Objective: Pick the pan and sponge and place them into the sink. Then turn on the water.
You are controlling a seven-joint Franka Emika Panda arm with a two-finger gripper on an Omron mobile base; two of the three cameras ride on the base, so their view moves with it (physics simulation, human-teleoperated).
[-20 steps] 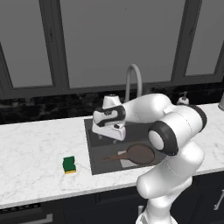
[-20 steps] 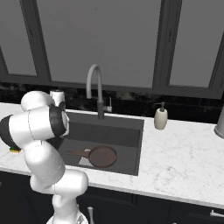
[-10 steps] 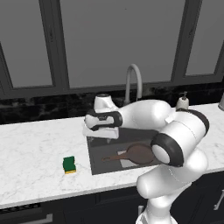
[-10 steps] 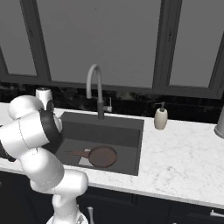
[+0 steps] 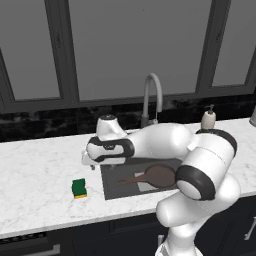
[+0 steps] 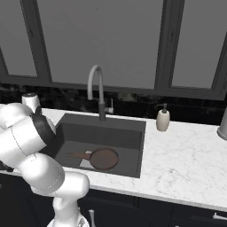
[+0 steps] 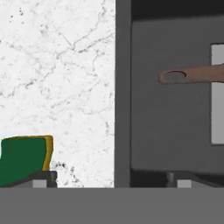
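The pan (image 5: pixel 159 176) lies in the sink (image 5: pixel 111 186), its handle pointing toward the basin's left wall; that part of the task reads as done. The sponge (image 5: pixel 78 188) sits on the counter (image 5: pixel 40 170), just left of the sink and apart from its rim. The step in hand is judged to be fetching the sponge. To do it well, the gripper (image 5: pixel 89 161) should shift further left until the sponge sits between the fingertips, then descend straight so the fingers straddle the block's sides.

The arm reaches forward and left across the basin, hand pointing down over the sink's left edge. In the hand view one fingertip (image 7: pixel 40 179) lies at the sponge's edge, the other over the basin: the pincer is spread and holds nothing.
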